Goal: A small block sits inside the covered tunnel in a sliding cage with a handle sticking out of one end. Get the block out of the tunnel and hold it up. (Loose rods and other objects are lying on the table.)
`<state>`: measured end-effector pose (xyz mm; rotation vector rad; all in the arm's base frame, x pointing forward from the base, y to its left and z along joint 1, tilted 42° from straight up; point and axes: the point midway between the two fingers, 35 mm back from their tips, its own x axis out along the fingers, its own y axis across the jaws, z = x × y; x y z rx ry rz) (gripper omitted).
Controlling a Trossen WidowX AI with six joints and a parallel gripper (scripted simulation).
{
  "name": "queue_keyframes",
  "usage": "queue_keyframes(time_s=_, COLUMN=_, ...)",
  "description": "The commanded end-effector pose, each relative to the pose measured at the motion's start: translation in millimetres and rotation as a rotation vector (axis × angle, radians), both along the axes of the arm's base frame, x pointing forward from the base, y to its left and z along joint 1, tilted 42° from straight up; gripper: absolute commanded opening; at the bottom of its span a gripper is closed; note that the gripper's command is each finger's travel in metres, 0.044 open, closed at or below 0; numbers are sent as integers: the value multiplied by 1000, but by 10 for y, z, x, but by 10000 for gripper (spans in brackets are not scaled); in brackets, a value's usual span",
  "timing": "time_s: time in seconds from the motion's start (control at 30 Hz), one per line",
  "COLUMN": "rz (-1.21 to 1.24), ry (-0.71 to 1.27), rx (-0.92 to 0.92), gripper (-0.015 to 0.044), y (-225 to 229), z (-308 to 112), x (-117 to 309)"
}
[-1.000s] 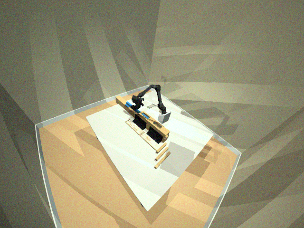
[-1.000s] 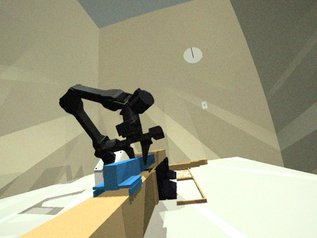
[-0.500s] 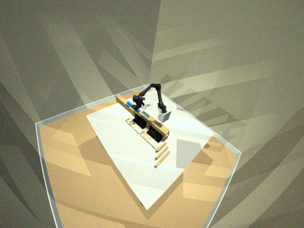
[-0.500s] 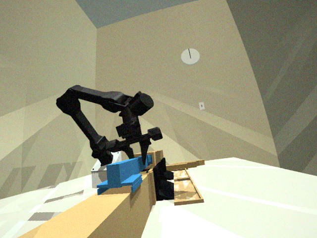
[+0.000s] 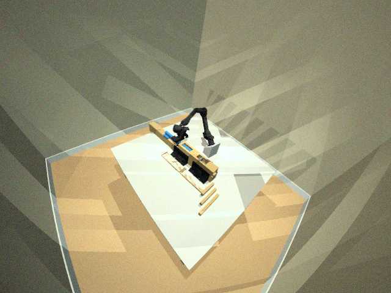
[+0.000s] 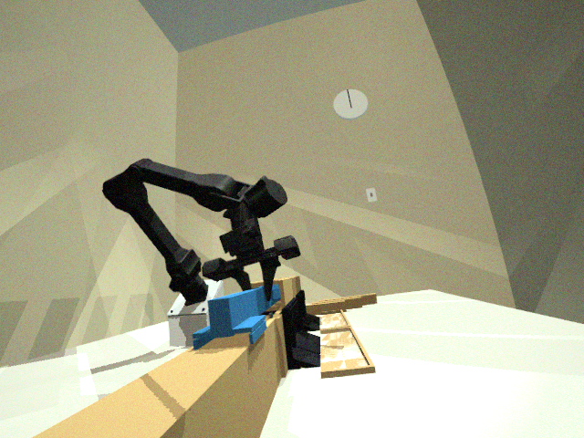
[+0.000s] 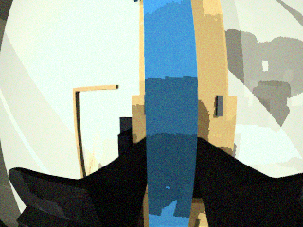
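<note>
The long wooden tunnel (image 5: 212,166) (image 6: 212,377) (image 7: 213,61) lies across the white table top. The blue bar (image 5: 168,135) (image 6: 221,316) (image 7: 170,47) of the sliding cage rises from its top and runs lengthwise along it. Blue also shows through a top opening of the tunnel. My gripper (image 5: 178,140) (image 6: 258,293) (image 7: 172,143) points down and is shut on this blue bar, one finger on each side. The bar's near end stands free of the fingers in the exterior view. I cannot make out the small block.
Black panels (image 5: 198,171) (image 6: 293,334) stand against the tunnel's side. A flat wooden frame (image 5: 164,154) (image 6: 349,370) (image 7: 77,118) lies beside them. Three loose rods, one of them the outermost rod (image 5: 208,204), lie past the tunnel's end. The grey arm base (image 5: 212,150) (image 6: 182,329) stands across the tunnel.
</note>
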<state>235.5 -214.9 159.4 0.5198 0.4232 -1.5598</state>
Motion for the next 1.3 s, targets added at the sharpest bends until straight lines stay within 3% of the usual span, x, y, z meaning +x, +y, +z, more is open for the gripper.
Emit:
queue_keyframes(time_s=0.0, rz=20, ry=17, rx=35, gripper=0, y=82, z=-150, x=8)
queue_keyframes(time_s=0.23, rz=20, ry=17, rx=35, gripper=0, y=82, z=-150, x=8)
queue_keyframes(time_s=0.8, rz=19, ry=15, rx=35, gripper=440, y=265, z=250, x=72)
queue_keyframes(time_s=0.87, rz=14, ry=18, rx=28, gripper=440, y=185, z=183, x=45)
queue_keyframes(time_s=1.0, rz=20, ry=16, rx=34, gripper=440, y=-96, z=544, x=39)
queue_keyframes(time_s=1.27, rz=20, ry=16, rx=33, gripper=440, y=-124, z=556, x=35)
